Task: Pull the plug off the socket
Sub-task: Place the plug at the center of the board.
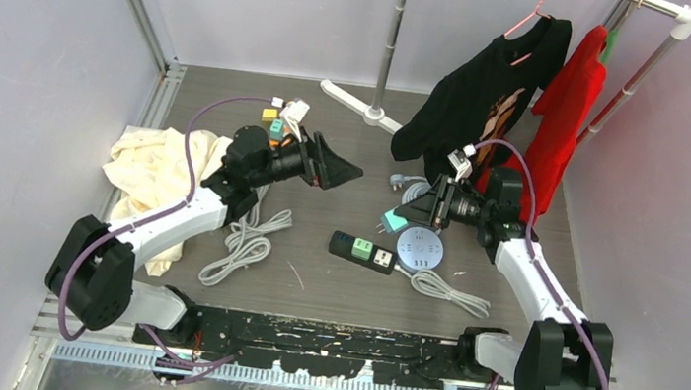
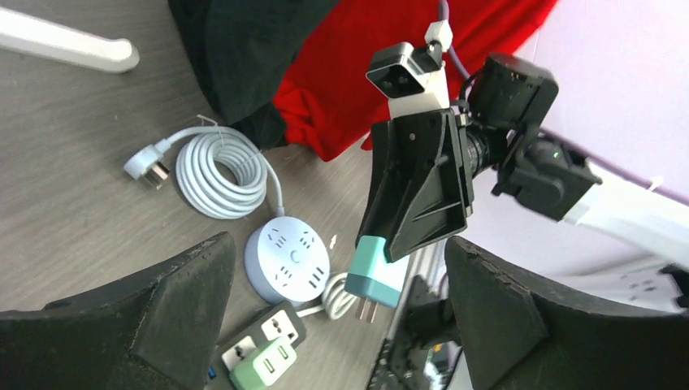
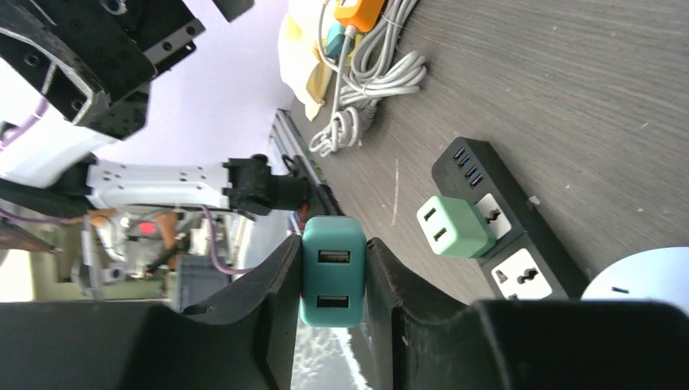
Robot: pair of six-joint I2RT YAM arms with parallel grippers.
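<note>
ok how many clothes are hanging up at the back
2: a black shirt on the left and a red garment just right of it. More could hang out of frame further right.

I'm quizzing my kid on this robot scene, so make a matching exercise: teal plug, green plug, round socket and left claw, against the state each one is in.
Things:
1. teal plug
2. green plug
3. round socket
4. left claw

States:
A. open and empty
B. pinched in the right claw
C. sitting in the black power strip
D. nothing plugged into it

Pairs: 1-B, 2-C, 3-D, 4-A
</note>
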